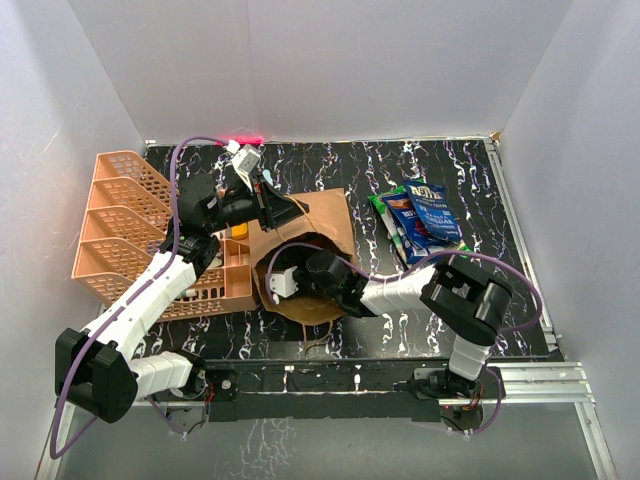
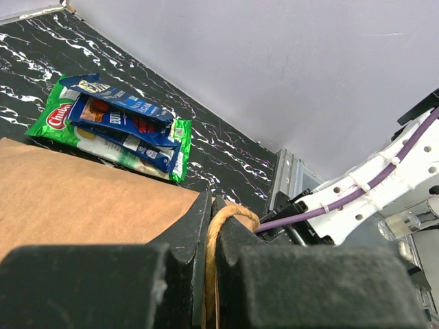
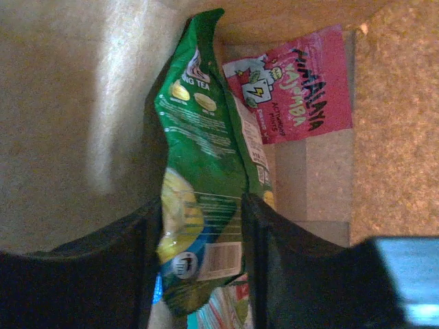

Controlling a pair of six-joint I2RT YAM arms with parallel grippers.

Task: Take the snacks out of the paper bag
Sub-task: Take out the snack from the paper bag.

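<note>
The brown paper bag (image 1: 325, 215) lies on the dark marbled table, its mouth held open toward the arms. My left gripper (image 1: 283, 212) is shut on the bag's twisted paper handle (image 2: 236, 214), the jaws (image 2: 211, 205) pinching it above the brown bag wall (image 2: 82, 199). My right gripper (image 1: 312, 272) reaches inside the bag mouth. In the right wrist view its fingers (image 3: 201, 205) are closing around a green snack packet (image 3: 199, 137). A pink-red packet (image 3: 302, 86) lies deeper against the bag's bottom. Blue and green packets (image 1: 420, 220) lie piled on the table at right, also in the left wrist view (image 2: 116, 123).
An orange lattice organizer (image 1: 130, 230) stands at the left, touching the bag. The table's metal rail (image 1: 520, 240) runs along the right edge. White walls enclose the table.
</note>
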